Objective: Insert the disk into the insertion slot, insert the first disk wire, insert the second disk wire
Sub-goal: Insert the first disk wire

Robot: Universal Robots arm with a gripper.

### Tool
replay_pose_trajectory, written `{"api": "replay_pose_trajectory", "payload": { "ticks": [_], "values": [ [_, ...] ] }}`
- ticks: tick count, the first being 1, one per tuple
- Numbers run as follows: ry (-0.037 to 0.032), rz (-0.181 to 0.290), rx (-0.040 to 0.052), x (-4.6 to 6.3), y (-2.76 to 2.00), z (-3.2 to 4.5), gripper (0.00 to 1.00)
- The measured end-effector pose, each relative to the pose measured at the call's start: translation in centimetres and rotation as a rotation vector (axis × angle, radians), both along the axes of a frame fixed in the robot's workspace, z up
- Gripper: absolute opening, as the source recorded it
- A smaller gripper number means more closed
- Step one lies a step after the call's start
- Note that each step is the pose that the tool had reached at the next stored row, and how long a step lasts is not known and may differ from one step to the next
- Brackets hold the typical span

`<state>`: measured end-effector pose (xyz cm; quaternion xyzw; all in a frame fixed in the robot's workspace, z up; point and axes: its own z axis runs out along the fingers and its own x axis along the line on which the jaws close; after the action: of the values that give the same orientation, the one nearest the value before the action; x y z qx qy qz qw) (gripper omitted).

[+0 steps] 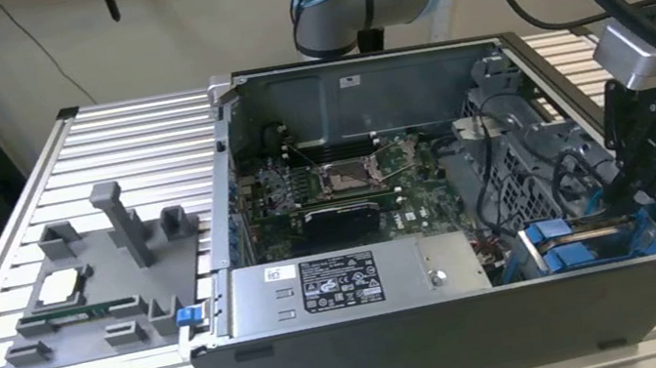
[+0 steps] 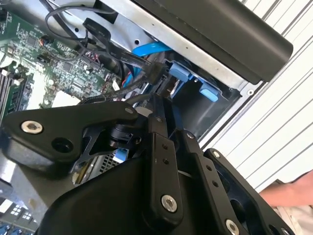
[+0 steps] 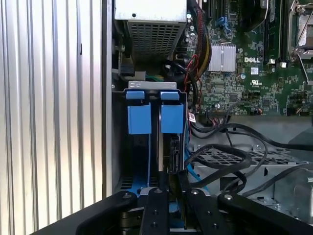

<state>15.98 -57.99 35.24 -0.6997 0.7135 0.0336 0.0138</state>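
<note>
The insertion slot (image 1: 587, 250) is the drive cage with blue tabs at the case's front corner, on the exterior view's right. In the first wrist view the insertion slot (image 3: 139, 119) shows two blue tabs side by side. Below the second tab, the dark edge of the disk (image 3: 174, 152) stands inside the cage. My gripper (image 1: 634, 197) hangs right over the cage. Its fingers (image 3: 157, 196) are drawn close on a black disk wire connector (image 2: 154, 73), with its cable trailing back toward the board. The connector sits just above the disk's edge; contact cannot be told. A blue wire (image 2: 151, 49) runs beside the cage.
The open computer case (image 1: 457, 331) lies on a slatted aluminium table (image 1: 134, 126). A grey power-supply box (image 1: 344, 285) sits beside the cage, with the motherboard (image 1: 328, 184) behind it. A grey fixture tray (image 1: 106, 278) stands on the exterior view's left. Loose black cables (image 3: 230, 156) crowd the cage. A hand (image 2: 288, 193) is nearby.
</note>
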Motion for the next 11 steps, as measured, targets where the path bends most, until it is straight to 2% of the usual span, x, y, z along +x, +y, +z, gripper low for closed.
{"api": "replay_pose_trajectory", "payload": {
  "ticks": [2,5,11],
  "values": [
    [-0.0045,0.0,0.0001,0.01,0.25,-0.07,0.0],
    [-0.0125,0.0,0.0002,0.01,0.38,-0.27,0.0],
    [-0.0152,0.002,0.0,0.01,0.4,-0.62,0.0]
  ]
}}
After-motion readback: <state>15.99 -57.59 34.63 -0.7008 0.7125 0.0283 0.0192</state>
